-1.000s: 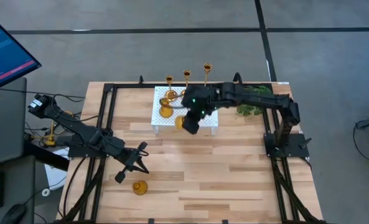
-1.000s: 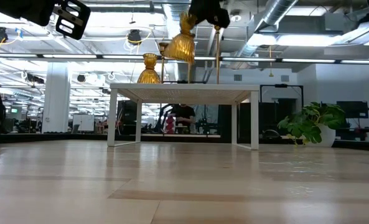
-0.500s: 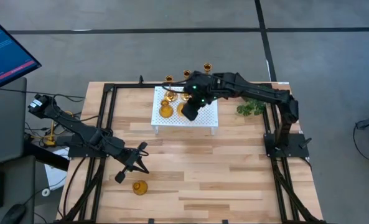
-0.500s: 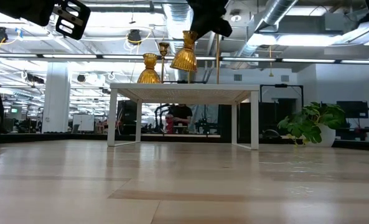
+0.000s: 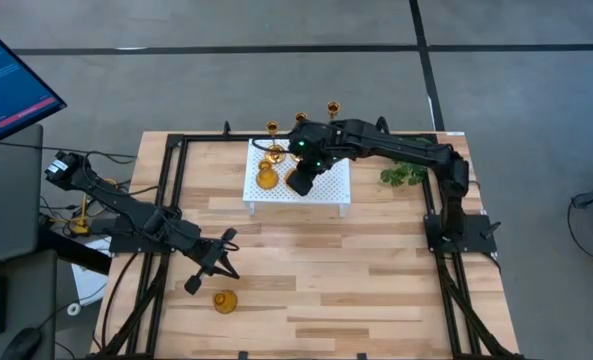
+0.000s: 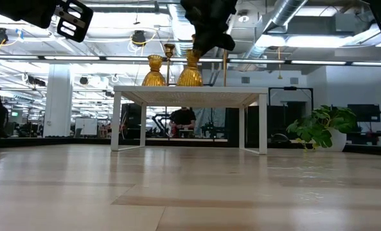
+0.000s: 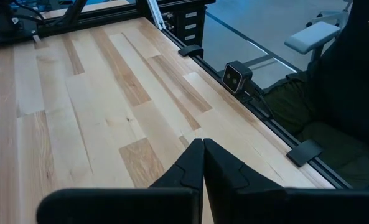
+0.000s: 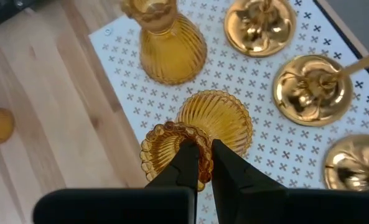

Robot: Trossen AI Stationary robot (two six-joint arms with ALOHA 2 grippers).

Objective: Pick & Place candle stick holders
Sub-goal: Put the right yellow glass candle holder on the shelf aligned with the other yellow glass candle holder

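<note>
1. Two arms work over a wood table [image 5: 376,270] w/ a black frame.
2. White perforated stand [image 5: 328,192] sits at the far-middle of the table.
3. Right gripper [image 8: 198,157] is over the stand, fingers pinched on the beaded rim of a squat cone holder [image 8: 218,118], which rests on the stand.
4. Left gripper [image 7: 203,144] hovers near the front-left, fingers pressed together, holding nothing.
5. Second cone holder [image 8: 169,43] and three gold stem bases [image 8: 315,84] stand beside it.
6. Third cone holder [image 5: 224,300] sits on the table by the left gripper.

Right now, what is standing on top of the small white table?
On the white perforated table stand two amber cone holders, one gripped by the right tool, and three gold stemmed holders. The tool hides part of the rim.
</note>
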